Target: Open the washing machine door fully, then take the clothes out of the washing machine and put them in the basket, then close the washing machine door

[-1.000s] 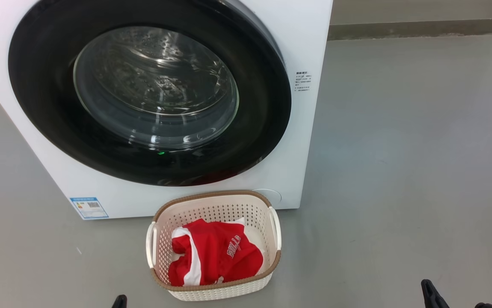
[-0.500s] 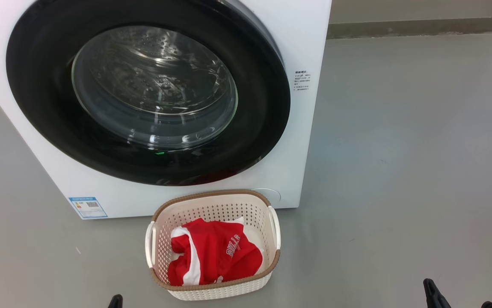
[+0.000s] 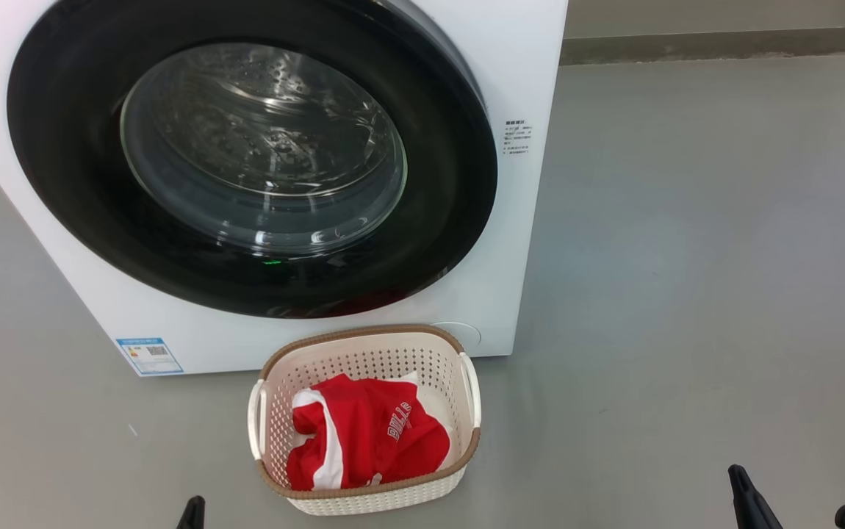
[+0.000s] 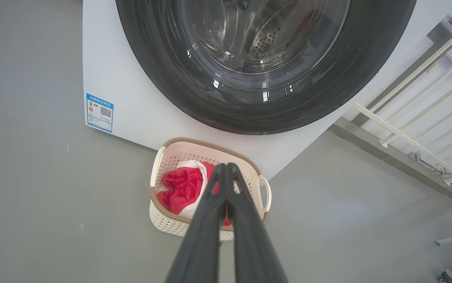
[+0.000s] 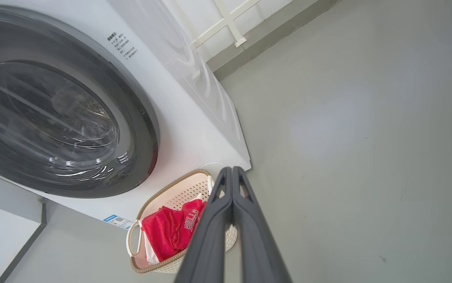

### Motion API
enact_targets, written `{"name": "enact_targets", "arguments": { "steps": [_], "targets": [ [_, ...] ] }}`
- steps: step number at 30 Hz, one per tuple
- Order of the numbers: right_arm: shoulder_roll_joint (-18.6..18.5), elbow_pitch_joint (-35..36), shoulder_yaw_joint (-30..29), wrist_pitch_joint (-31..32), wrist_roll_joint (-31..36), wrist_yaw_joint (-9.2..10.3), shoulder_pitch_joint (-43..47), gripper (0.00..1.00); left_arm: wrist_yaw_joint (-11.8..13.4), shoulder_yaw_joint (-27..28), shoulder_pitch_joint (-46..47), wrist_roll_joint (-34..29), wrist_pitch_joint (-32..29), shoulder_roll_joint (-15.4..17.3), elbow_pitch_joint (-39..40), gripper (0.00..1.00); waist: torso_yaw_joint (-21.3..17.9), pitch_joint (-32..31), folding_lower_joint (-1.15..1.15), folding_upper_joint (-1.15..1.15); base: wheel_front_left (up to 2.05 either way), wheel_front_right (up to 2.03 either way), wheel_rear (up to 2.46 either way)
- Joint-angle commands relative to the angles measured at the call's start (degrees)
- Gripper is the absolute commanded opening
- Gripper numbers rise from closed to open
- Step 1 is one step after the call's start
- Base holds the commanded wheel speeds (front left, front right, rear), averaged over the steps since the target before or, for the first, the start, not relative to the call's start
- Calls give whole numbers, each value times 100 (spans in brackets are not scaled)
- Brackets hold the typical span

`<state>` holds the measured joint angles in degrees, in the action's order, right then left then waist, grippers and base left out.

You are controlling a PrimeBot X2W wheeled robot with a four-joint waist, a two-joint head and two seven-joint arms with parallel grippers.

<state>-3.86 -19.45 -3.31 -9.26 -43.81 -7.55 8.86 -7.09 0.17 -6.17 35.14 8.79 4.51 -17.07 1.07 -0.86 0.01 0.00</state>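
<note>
Door (image 3: 261, 154) looked shut; clothes (image 3: 367, 433) lay in basket (image 3: 364, 339).
Empty left end effector (image 4: 226, 167) and right end effector (image 5: 232, 169) were far apart; an unlatched door might swing open.

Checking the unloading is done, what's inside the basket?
The clothes, a red garment with white trim, lie crumpled in the basket. They cover most of its bottom, so anything beneath cannot be seen.
</note>
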Motion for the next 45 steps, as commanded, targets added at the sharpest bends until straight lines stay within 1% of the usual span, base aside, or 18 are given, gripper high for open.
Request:
{"name": "enact_targets", "arguments": {
  "steps": [1,45],
  "targets": [
    [-60,162,-35,52,-216,2,-289,0,-12,120,255,229,-42,31,159,0,-3,2,-1,0,0,0,0],
    [15,343,-174,778,-2411,4,-867,0,-25,368,721,2829,-751,-61,228,0,-52,50,-1,0,0,0,0]
  ]
}}
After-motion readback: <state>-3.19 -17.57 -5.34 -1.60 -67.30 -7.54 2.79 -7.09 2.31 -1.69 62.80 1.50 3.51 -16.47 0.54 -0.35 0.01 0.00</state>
